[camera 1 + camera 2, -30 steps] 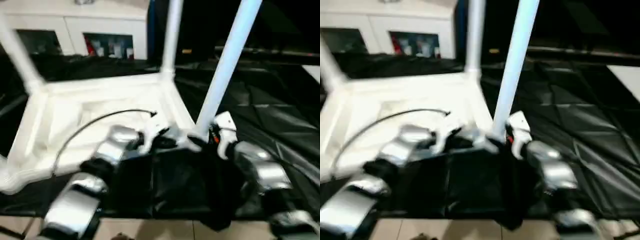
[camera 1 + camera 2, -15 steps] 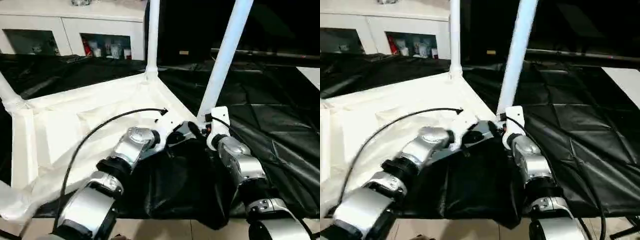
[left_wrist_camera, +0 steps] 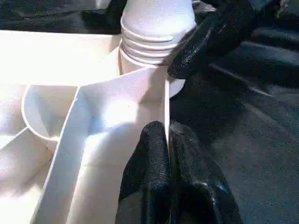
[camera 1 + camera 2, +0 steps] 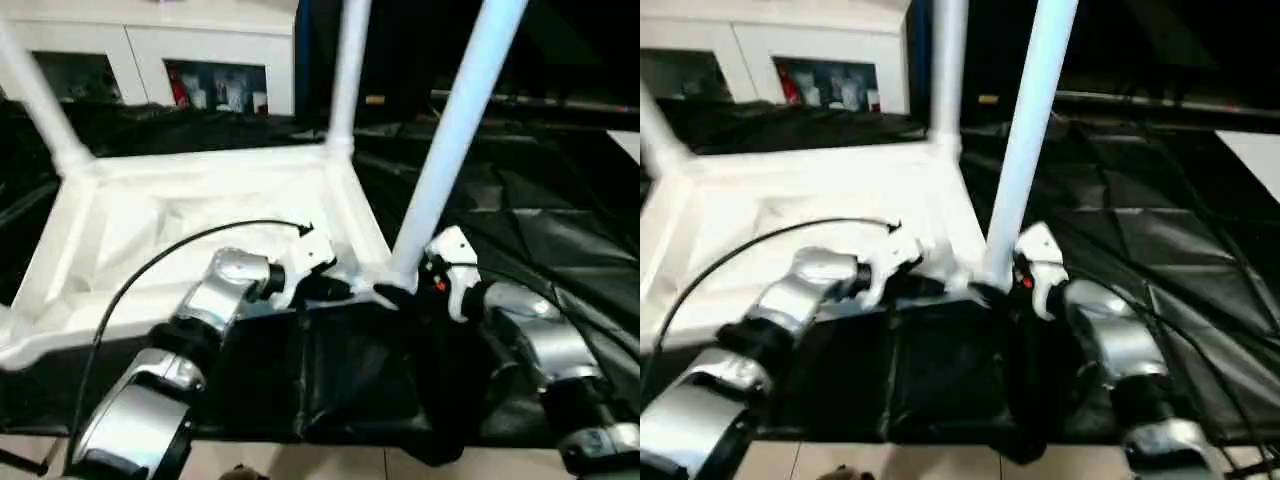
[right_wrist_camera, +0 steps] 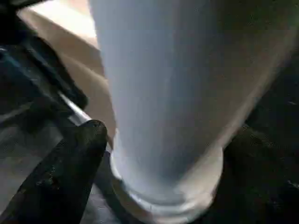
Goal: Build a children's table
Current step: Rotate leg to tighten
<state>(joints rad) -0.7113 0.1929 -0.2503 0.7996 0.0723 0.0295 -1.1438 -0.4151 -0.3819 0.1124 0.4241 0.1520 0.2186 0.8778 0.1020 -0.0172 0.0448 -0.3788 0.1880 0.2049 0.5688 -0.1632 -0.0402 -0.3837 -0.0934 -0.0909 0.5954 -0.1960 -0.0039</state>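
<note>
The children's table lies upside down on black cloth, its white ribbed underside [image 4: 200, 200] facing up. A white leg [image 4: 450, 150] stands upright in the near right corner socket. Two more legs stand at the far corner [image 4: 345, 80] and the left corner [image 4: 40, 100]. My left gripper [image 4: 335, 290] is shut on the top's thin rim [image 3: 167, 107] just beside that socket. My right gripper [image 4: 400, 295] is open around the flared base of the near right leg [image 5: 177, 93]. One of its black fingers [image 5: 70, 172] stands close beside the base.
Black cloth [image 4: 540, 230] covers the work surface and hangs in folds over its front edge. A white cabinet [image 4: 150, 50] with open shelves stands behind. A black cable [image 4: 180, 250] loops over my left forearm. A strip of light floor [image 4: 300, 465] shows below.
The head camera swung aside and back, so the whole picture shifted only briefly. Both grippers stay at the near right corner, and the leg still stands in its socket.
</note>
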